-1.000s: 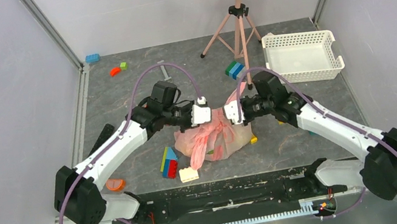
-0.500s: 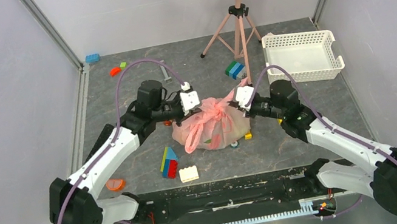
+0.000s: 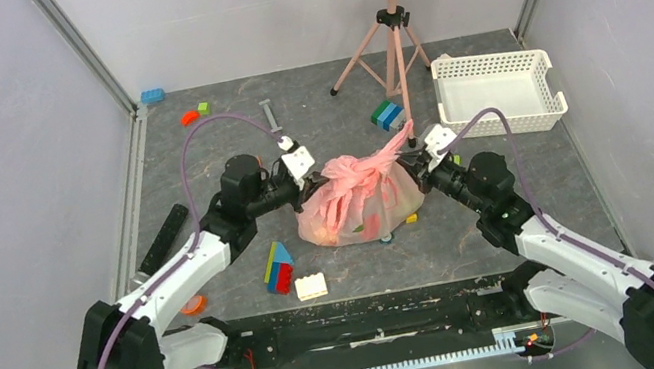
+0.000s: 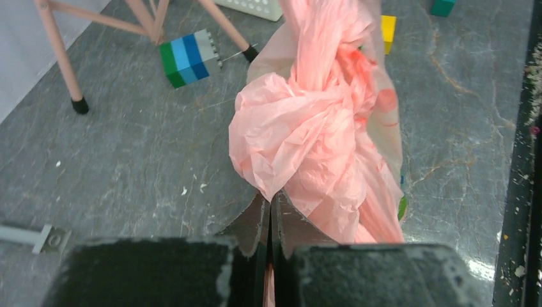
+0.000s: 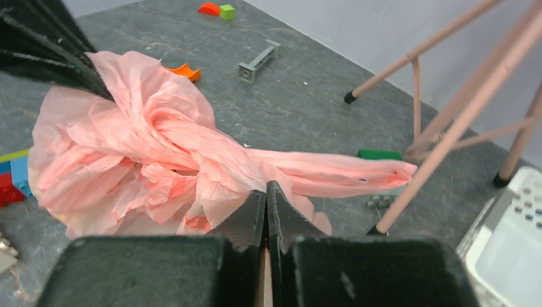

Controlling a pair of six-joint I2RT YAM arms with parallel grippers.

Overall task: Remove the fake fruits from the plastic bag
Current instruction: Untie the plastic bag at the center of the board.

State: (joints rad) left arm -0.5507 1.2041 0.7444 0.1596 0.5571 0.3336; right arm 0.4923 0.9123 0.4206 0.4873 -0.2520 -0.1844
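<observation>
You are looking at the pink plastic bag (image 3: 361,201) sitting bulged and upright in the middle of the work area, its crinkly top bunching into a tight knot and one handle loop (image 3: 394,144) trailing toward the far right. The fake fruits (image 3: 358,228) are lying inside, showing only as faint red, yellowish and green patches through the thin wall, too dim to tell apart.

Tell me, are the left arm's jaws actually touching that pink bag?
Touching. The left wrist view shows the jaws shut on a pinch of the pink bag.
</observation>
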